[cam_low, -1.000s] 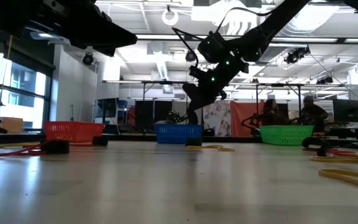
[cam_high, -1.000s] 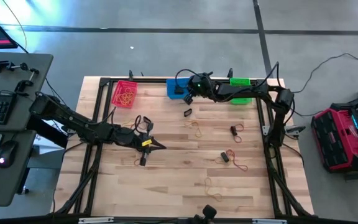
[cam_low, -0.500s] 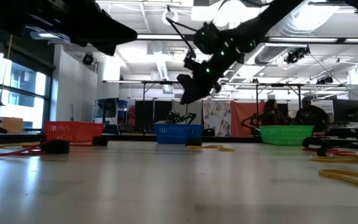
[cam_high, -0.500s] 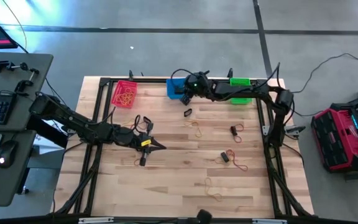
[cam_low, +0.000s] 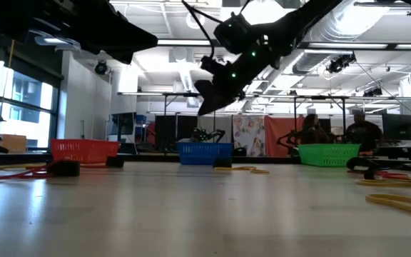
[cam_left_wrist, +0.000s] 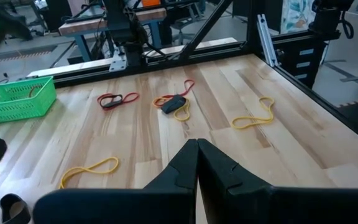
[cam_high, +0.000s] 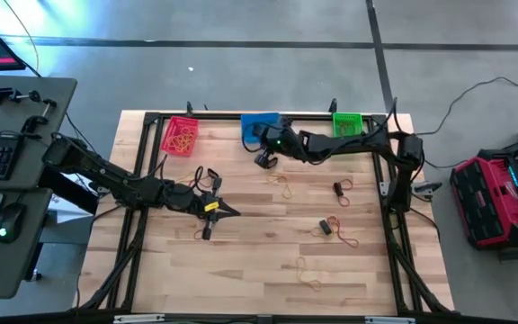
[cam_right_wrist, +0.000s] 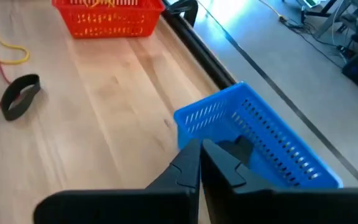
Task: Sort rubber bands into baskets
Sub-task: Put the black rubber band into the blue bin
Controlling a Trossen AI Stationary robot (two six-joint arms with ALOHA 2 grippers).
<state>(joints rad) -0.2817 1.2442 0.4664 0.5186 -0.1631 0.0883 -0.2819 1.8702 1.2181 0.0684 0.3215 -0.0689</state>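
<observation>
The red-pink basket (cam_high: 180,135), the blue basket (cam_high: 257,124) and the green basket (cam_high: 347,123) stand along the table's far edge. Rubber bands lie loose on the wood: yellow and orange ones (cam_high: 282,180), a black one with a red one (cam_high: 340,187), and more (cam_high: 326,227) toward the near right. My right gripper (cam_high: 263,160) is shut and empty, in the air just near of the blue basket (cam_right_wrist: 260,143), which holds a dark piece (cam_right_wrist: 241,148). My left gripper (cam_high: 227,212) is shut and empty, well above the table's left middle; it also shows in the left wrist view (cam_left_wrist: 197,155).
A black band (cam_right_wrist: 20,96) lies by a yellow band (cam_right_wrist: 5,50) between my right gripper and the red-pink basket (cam_right_wrist: 107,15). Yellow bands (cam_left_wrist: 253,115) and an orange one with a black piece (cam_left_wrist: 174,102) lie ahead of my left gripper. A dark frame rail borders the table.
My right gripper has gone from beside the blue basket toward the table's near edge and a little to the left, staying in the air. My left arm has kept still.
</observation>
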